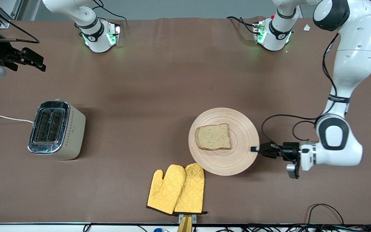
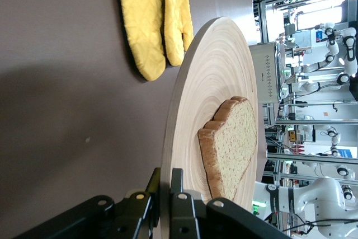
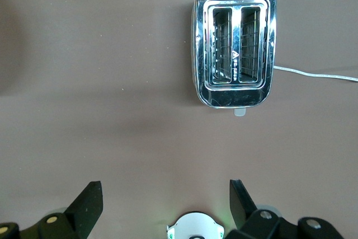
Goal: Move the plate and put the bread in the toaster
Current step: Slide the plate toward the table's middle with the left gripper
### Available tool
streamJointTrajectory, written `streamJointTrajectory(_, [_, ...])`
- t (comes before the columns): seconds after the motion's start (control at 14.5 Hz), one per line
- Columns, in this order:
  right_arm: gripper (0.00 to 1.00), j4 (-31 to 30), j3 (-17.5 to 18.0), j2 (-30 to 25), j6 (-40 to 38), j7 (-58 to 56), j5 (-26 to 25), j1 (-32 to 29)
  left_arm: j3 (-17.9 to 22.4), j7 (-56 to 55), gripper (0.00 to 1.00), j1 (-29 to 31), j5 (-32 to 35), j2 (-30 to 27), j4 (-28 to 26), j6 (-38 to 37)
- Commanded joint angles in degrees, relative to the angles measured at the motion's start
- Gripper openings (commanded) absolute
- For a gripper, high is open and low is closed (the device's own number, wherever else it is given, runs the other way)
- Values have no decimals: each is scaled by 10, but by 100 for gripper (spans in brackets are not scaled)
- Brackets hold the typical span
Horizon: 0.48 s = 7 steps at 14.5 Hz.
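The left end effector [image 1: 255, 149] was clamped on the rim of the plate [image 1: 237, 161], the bread [image 1: 213, 137] just ahead of it. A jerky drag risked sliding the slice off. The right end effector [image 3: 162, 205] waited, spread apart, high above the toaster [image 3: 235, 40].

Between the toaster [image 1: 56, 129] and the plate [image 1: 223, 141] the table is bare; yellow oven mitts [image 1: 176, 190] lie close to the plate's nearer rim.

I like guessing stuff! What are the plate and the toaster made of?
The plate looks like pale wood, matte, with ring grooves and faint grain. The toaster has a shiny mirror-like top, probably chrome metal, and smooth cream sides with small dots, which could be plastic or painted metal.
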Motion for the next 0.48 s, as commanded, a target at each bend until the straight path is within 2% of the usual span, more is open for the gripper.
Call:
streamJointTrajectory(0.0, [100, -7, 3, -13, -4, 11, -6, 0, -28, 9, 0, -25, -47, -6, -39, 49])
streamJointTrajectory(0.21, [100, -10, 1, -15, -7, 10, -6, -2, -61, 15, 0, -33, -55, -6, -96, 127])
streamJointTrajectory(0.41, [100, -10, 2, -15, -12, 11, -4, -2, -75, 57, 0, -48, -58, 1, -141, 195])
